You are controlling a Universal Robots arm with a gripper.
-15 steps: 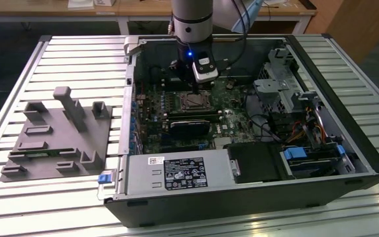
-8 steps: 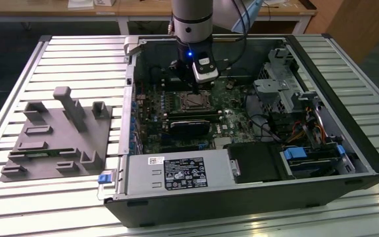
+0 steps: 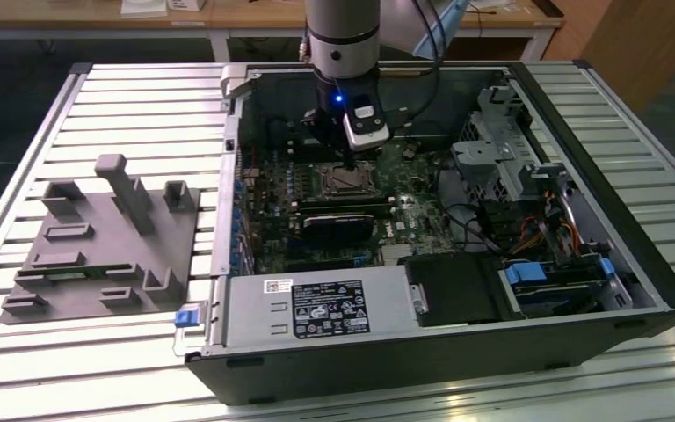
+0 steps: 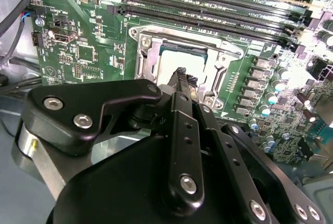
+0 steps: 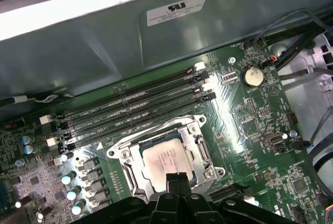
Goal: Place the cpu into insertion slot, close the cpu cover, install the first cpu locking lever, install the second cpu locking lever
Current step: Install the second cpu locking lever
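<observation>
Hovering over the motherboard (image 3: 314, 211) inside an open desktop computer case (image 3: 619, 290), the gripper (image 5: 177, 178) points its tip down at the cpu (image 5: 165, 157).

Item: cpu, dull silver-grey square, lying flat in the insertion slot (image 5: 125, 156), seen in both wrist views. It sits directly beneath and just ahead of the jaws' tip, near the chip's closer edge.

Item: cpu cover (image 4: 148, 60), thin metal frame around the chip; it looks to be lying down over the socket, though I cannot tell for certain whether it is fully seated or whether the levers are latched.

Item: jaws, drawn together to a narrow point with nothing between them; whether the tip touches the chip is hidden.

Item: long black memory slots (image 5: 130, 109), running parallel just beside one edge of the socket.

Item: grey moulded fixture (image 3: 103, 237), on the slatted counter (image 3: 138, 97) at the exterior view's left, close beside the case.
</observation>
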